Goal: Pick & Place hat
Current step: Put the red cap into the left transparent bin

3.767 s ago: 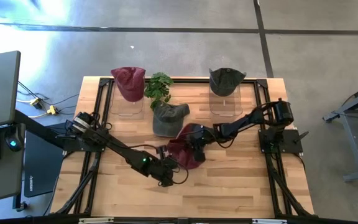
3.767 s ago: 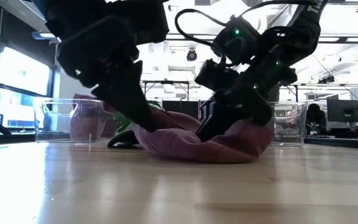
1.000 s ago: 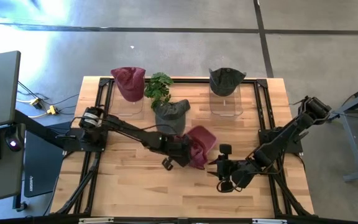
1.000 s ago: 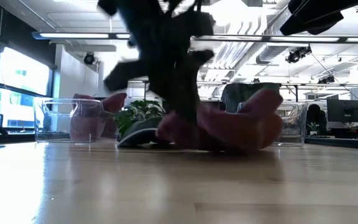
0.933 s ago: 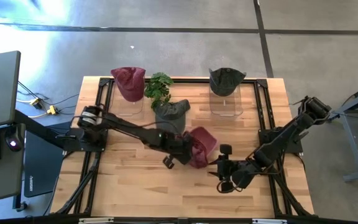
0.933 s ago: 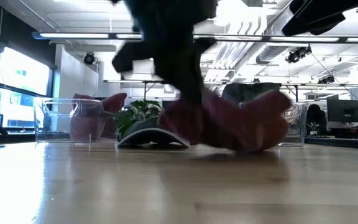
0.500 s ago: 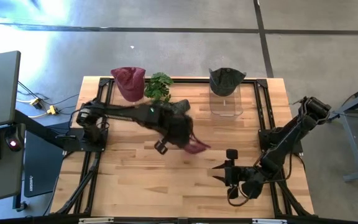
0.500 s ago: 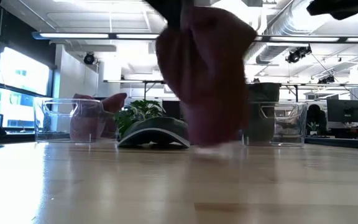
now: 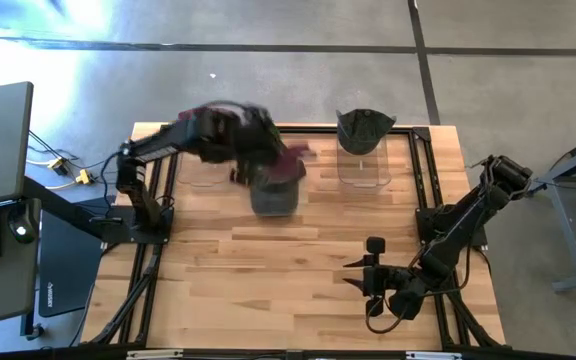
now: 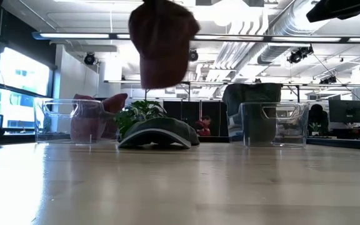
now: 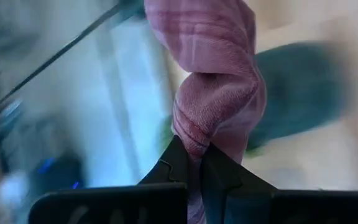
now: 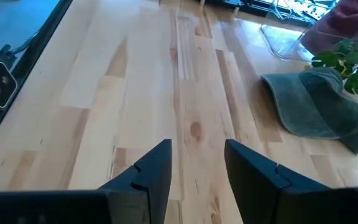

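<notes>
Left gripper jaws pinched on soft maroon fabric cap, held high, upper left of low view; cap hangs below jaws, above grey cap. Right gripper jaws parted, empty, lower right of wooden bench.

A maroon hat of soft cloth is held in the air above the table, crumpled and hanging down from the left pincer, whose fingers are closed on a fold of it. From above it is seen over the grey hat, which lies flat near the back middle of the table. Another maroon hat rests on the left clear stand, and a dark grey hat on the right clear stand.
</notes>
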